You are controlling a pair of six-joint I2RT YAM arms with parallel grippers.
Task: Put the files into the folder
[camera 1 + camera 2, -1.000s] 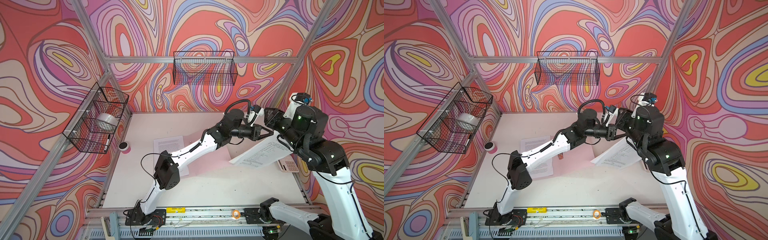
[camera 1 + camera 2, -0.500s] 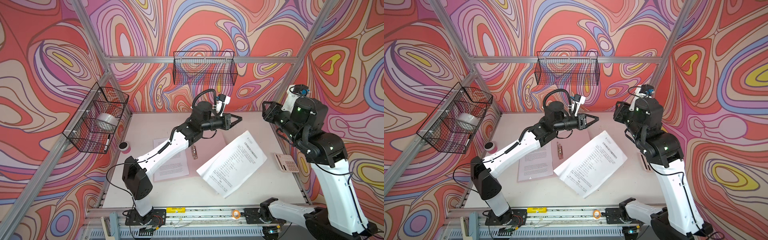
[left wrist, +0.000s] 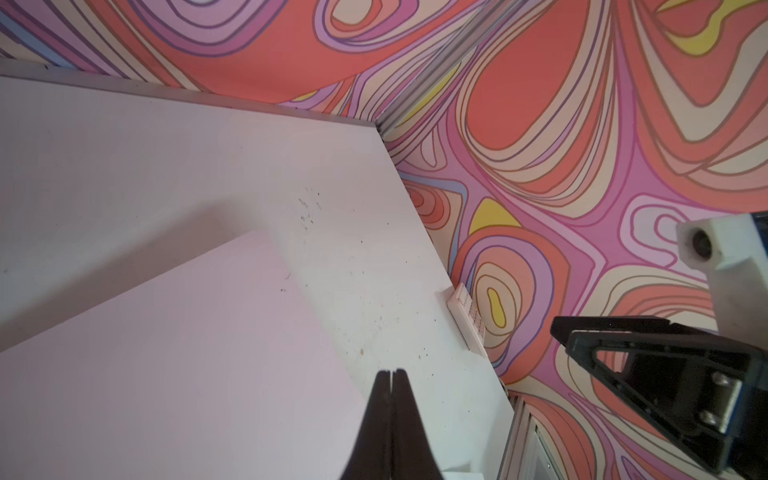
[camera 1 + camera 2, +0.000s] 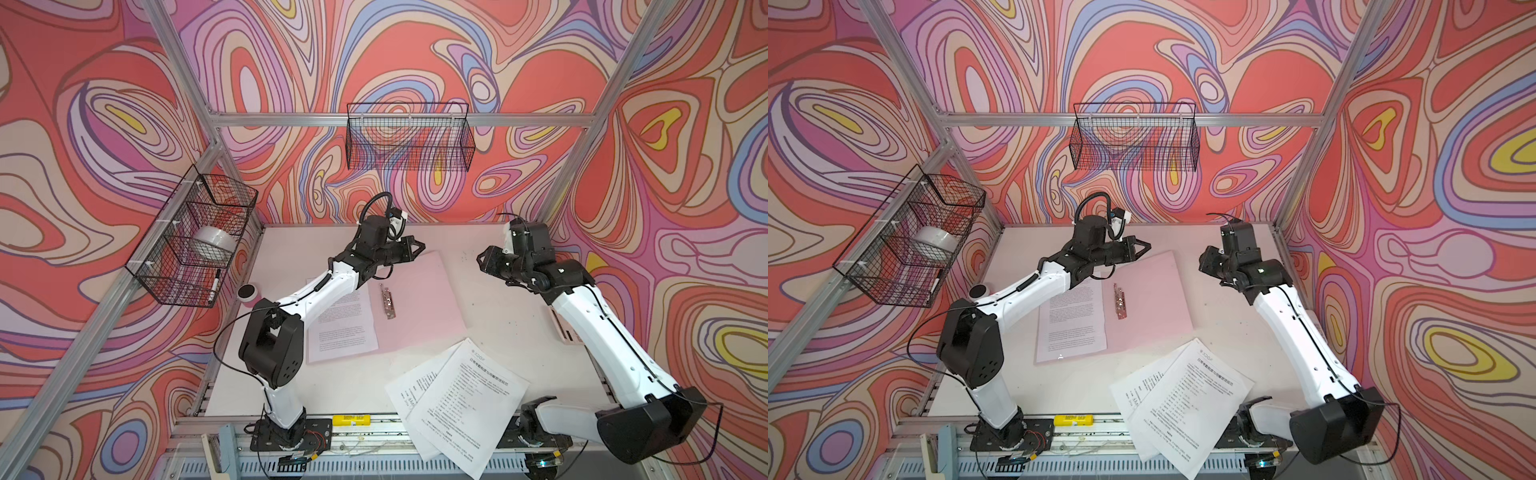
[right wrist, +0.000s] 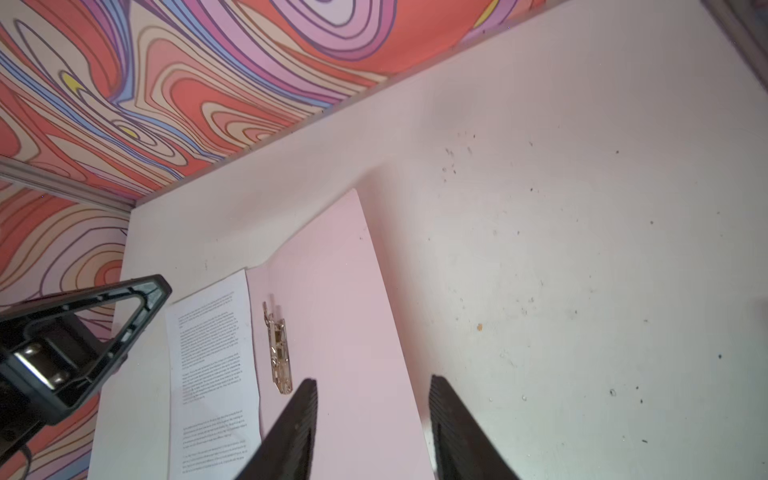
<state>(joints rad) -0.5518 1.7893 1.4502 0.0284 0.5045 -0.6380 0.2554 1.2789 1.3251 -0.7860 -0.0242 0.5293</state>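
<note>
Left fingers [image 3: 376,419] are pressed together with nothing between them. Right fingers [image 5: 291,428] are apart and empty. Right wrist view catches the folder [image 5: 345,316] lying open on the desk [image 5: 582,249], clip [image 5: 278,353] by the spine, one printed sheet [image 5: 212,357] on the half past the clip. Left wrist view gets only a bare pink flap plus a keypad [image 3: 465,320] at the desk edge. Neither wrist view shows the two loose sheets [image 4: 461,399]. Both top views do: overlapped, skewed, at the front right, corners hanging past the desk's front edge, top corner close to the folder's near edge. Bare desk runs between the folder's right edge and the right wall, and behind the folder. Left arm reaches over the folder's left half, fingers above its far edge, pointing right. Right arm is raised, wrist bent, fingers aimed left toward the folder, well apart from the left ones.
</note>
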